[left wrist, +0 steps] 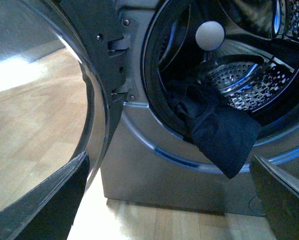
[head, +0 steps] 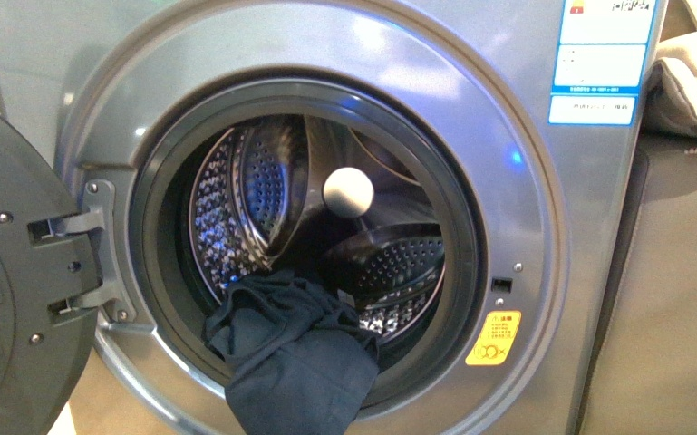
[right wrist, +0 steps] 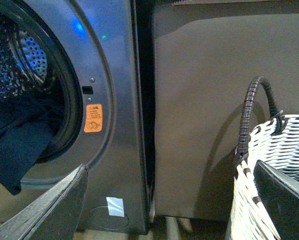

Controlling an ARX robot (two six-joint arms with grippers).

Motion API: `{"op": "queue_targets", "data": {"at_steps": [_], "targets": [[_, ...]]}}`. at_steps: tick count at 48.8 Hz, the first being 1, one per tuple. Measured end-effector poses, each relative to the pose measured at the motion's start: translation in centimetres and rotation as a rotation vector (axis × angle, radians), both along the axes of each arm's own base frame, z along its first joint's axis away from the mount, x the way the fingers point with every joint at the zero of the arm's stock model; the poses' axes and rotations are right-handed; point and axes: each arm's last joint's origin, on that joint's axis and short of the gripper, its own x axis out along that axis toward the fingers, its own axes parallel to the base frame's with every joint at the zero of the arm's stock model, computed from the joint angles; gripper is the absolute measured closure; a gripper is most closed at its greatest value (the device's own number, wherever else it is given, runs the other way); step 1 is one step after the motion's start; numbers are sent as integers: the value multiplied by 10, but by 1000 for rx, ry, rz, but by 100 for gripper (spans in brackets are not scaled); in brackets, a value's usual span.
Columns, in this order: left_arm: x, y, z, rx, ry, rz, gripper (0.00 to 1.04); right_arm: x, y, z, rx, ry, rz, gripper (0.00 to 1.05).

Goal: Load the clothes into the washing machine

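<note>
Neither arm shows in my front view, so I only have the wrist cameras to go on. In the left wrist view the left gripper (left wrist: pixel 169 200) has its two dark fingers (left wrist: pixel 49 200) spread wide at the frame's lower corners, nothing between them, looking from low down at the washer (left wrist: pixel 139 165) and its swung-open door (left wrist: pixel 97 60). In the right wrist view the right gripper (right wrist: pixel 169 205) is likewise spread and empty, facing the washer's front panel beside the port, with a white woven basket (right wrist: pixel 274 170) close by one finger. The clothes (head: pixel 295 358) are half in: the navy garment is bunched on the lower lip of the port (head: pixel 458 227), its upper part inside against the drum (head: pixel 390 263) and a flap hanging out over the rim and down the washer's front. That flap is cut off at the bottom of the front view; the left wrist view shows its whole hanging end. A pale hub cap sits at the centre of the drum's back wall. The door is cropped at the front view's left edge. A beige cloth (head: pixel 693 77) lies on the cabinet (head: pixel 671 290) beside the washer, partly out of frame.
</note>
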Motion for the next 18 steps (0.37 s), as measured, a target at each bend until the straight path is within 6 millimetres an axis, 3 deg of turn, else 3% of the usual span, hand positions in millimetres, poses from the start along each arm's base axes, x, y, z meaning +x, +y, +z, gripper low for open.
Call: {"op": "queue_targets", "data": {"at_steps": [18], "targets": [[0,0,0,0,0,0,7,0,0,0,0,0,0,8]]}}
